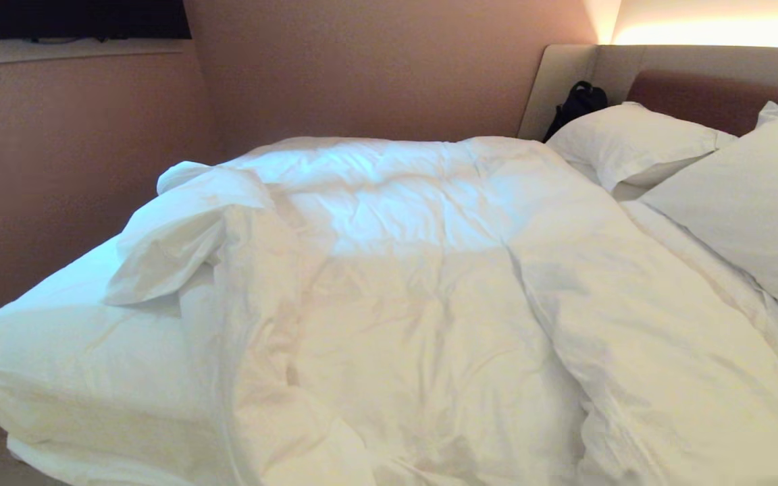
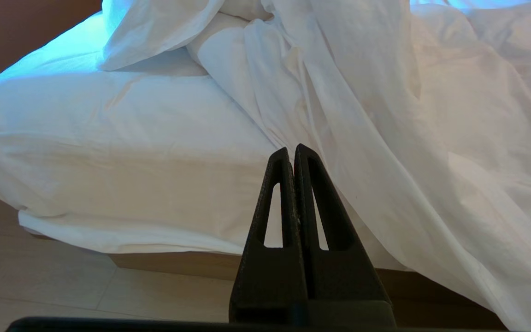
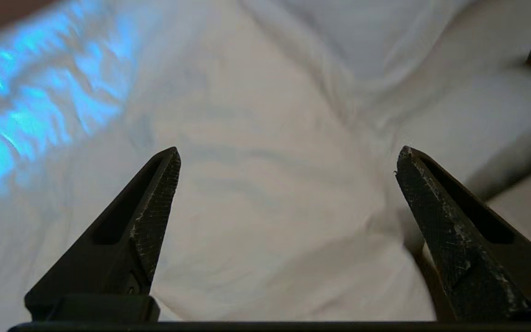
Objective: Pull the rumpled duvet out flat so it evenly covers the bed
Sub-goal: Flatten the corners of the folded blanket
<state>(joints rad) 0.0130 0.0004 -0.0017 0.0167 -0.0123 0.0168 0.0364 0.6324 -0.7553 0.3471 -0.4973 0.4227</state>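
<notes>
The duvet lies rumpled over most of the bed, its left corner folded back on itself, leaving bare sheet at the foot on the left. In the left wrist view the duvet drapes over the mattress side. My left gripper is shut and empty, low in front of the bed's edge, apart from the cloth. My right gripper stands wide open above the duvet, with nothing between its fingers. Neither arm shows in the head view.
Two white pillows lie by the padded headboard at the right. A dark bag sits in the corner behind them. A wall runs close along the far side. Tan floor and the wooden base lie below the mattress.
</notes>
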